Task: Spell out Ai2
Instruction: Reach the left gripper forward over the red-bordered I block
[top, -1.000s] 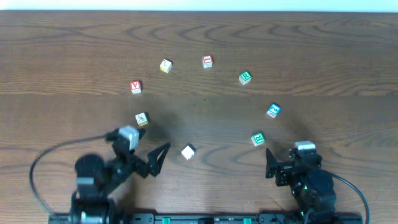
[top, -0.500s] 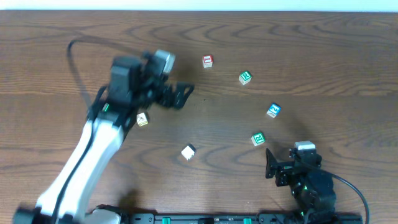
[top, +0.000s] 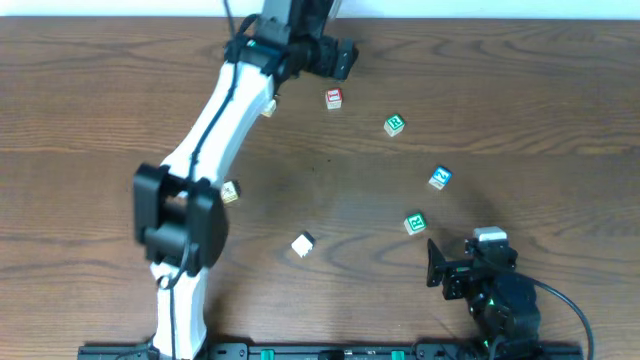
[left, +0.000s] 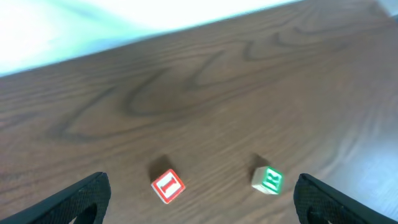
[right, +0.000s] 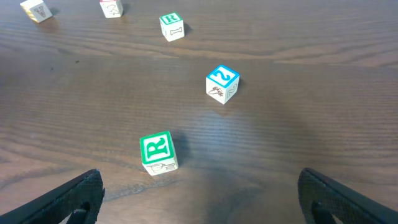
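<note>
Red-I cube (left: 167, 186) on table (left: 249, 74) just ahead of left tool (left: 200, 202), spread wide, green-marked cube (left: 268, 180) beside it, right tool (right: 199, 202) equally wide, blue-2 cube (right: 222, 83) beyond

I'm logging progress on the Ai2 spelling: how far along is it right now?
Done: nothing. The red I block and the blue 2 block lie far apart, not in a row. In hand: the left gripper hovers open and empty near the I block, and the right gripper is open and empty too. Left: lining up all three blocks. No A block shows in these views.
</note>
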